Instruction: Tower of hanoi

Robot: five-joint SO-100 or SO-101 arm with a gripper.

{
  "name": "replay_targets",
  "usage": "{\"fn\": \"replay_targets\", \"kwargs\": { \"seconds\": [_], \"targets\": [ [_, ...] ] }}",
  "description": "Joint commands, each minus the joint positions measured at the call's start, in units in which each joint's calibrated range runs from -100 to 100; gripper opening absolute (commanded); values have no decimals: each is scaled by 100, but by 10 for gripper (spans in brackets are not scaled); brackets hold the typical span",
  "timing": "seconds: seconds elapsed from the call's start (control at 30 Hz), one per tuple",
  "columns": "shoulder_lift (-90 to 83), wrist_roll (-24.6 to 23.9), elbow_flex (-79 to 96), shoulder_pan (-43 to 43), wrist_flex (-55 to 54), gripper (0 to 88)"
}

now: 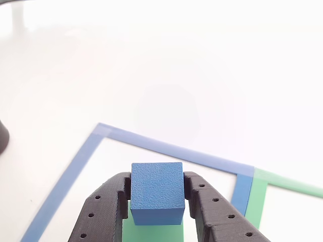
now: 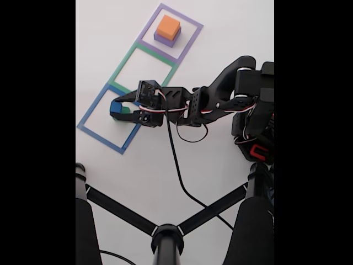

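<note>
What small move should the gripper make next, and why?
Probably open the fingers. The gripper has its fingers against both sides of the blue block, which sits on the green block inside the blue square outline; opening leaves blue stacked on green.

A black gripper (image 1: pixel 157 199) holds a small matte blue block (image 1: pixel 157 192), with a pale green block (image 1: pixel 151 233) just beneath it. On the white table (image 2: pixel 220 33) lie three flat square outlines: blue (image 2: pixel 96 135) nearest, green (image 2: pixel 124 61) in the middle, purple (image 2: pixel 190 36) farthest. Inside the purple outline, an orange block (image 2: pixel 168 25) tops a purple block (image 2: pixel 166 39). The arm (image 2: pixel 220 99) is black.
</note>
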Motion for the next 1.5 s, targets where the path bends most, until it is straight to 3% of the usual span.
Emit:
{"fn": "replay_targets", "kwargs": {
  "seconds": [0.0, 0.77, 0.97, 1.2, 1.47],
  "targets": [
    [-89, 0, -23, 15, -179, 48],
    [231, 0, 259, 15, -624, 56],
    [327, 0, 205, 7, -705, 94],
    [359, 0, 195, 15, -835, 241],
    [-137, 0, 223, 60, -697, 264]
  ]
}}
